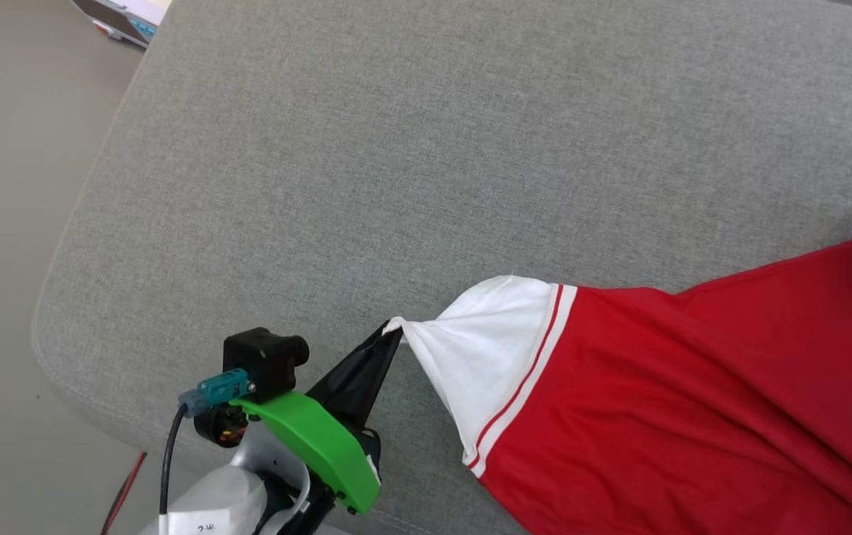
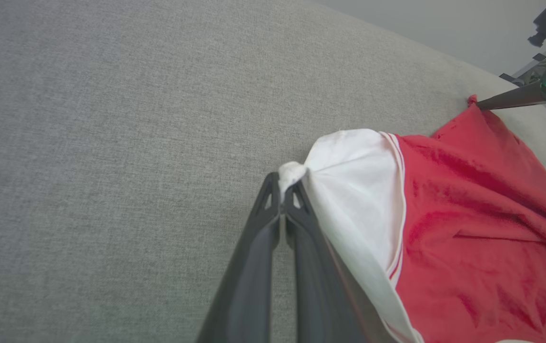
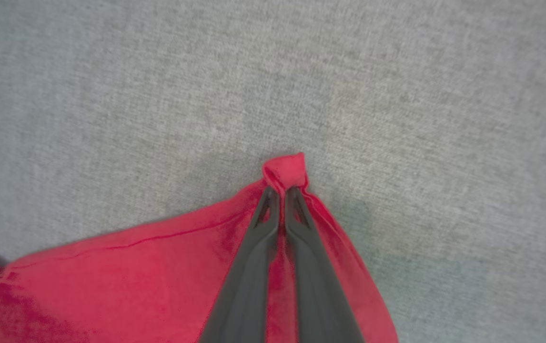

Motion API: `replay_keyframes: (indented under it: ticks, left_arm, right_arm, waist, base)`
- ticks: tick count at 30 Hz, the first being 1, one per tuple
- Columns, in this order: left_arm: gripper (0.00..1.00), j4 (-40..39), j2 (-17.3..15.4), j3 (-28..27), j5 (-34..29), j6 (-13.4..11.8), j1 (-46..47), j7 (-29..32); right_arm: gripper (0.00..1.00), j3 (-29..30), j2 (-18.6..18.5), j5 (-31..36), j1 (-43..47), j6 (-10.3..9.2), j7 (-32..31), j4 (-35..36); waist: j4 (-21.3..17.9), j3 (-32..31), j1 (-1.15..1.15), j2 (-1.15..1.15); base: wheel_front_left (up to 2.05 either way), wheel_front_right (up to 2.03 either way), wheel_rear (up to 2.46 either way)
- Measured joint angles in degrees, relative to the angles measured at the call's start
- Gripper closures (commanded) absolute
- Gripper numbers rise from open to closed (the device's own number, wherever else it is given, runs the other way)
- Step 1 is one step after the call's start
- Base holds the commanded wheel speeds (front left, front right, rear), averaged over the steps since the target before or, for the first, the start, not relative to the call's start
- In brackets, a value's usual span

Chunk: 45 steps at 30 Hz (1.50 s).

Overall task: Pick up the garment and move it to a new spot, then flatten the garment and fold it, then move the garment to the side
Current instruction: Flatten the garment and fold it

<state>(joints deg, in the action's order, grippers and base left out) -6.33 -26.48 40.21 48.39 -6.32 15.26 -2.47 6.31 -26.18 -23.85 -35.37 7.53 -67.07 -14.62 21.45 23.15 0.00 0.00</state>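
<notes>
The garment point(image 1: 679, 386) is a red jersey with a white sleeve point(image 1: 482, 357) and red-and-white trim, stretched across the grey cushion at the lower right of the head view. My left gripper point(image 1: 395, 331) is shut on the tip of the white sleeve point(image 2: 349, 190); the left wrist view has its fingers point(image 2: 282, 190) pinching a small white bunch. In the right wrist view my right gripper point(image 3: 282, 190) is shut on a red corner of the garment point(image 3: 285, 171). That right gripper point(image 2: 480, 104) holds the far red corner, seen from the left wrist. The lettering is hidden.
A large grey fabric cushion point(image 1: 426, 148) carries everything; its rounded left edge point(image 1: 62, 253) drops to a beige floor point(image 1: 2, 186). A device with a dark screen point(image 1: 125, 18) lies on the floor at top left. Cables point(image 1: 166, 461) hang by my left arm.
</notes>
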Motion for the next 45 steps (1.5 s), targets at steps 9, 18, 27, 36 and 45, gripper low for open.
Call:
replay_keyframes:
  ticks: [9, 18, 27, 36, 45]
  left_arm:
    - [1.00, -0.76, -2.71, -2.04, 0.44, -1.40, -0.65, -0.08]
    - [1.00, -4.03, -6.60, -4.68, 0.51, -3.10, -1.36, 0.44]
    - [1.00, -10.85, -11.49, -10.27, 2.08, -5.23, -1.24, 1.10]
    - [1.00, -16.79, -16.17, -16.38, 1.48, -7.61, 2.49, 1.52]
    - [1.00, -20.47, -18.64, -21.17, -0.52, -9.64, 8.76, 1.49]
  right_arm:
    - [1.00, -0.80, 0.64, -4.35, 0.23, 0.00, 8.96, -2.31]
    - [1.00, -1.75, -1.27, -8.24, 1.24, 0.00, 13.52, -0.90]
    - [1.00, -0.71, -2.02, -12.95, 3.09, 0.00, 15.43, 6.72]
    - [1.00, 0.67, -2.11, -14.89, 5.17, 0.00, 16.44, 16.90]
    - [1.00, 2.86, -2.18, -17.36, 5.93, 0.00, 18.18, 24.69]
  waist:
    - [-2.45, -5.65, 0.00, 0.00]
    - [-6.09, -11.29, 0.00, 0.00]
    - [-11.14, -15.94, 0.00, 0.00]
    - [-16.35, -19.16, -0.01, 0.00]
    - [-19.80, -21.24, -0.01, 0.00]
  base:
    - [0.00, 0.00, 0.00]
    - [0.00, 0.00, 0.00]
    - [0.00, 0.00, 0.00]
    - [0.00, 0.00, 0.00]
    - [0.00, 0.00, 0.00]
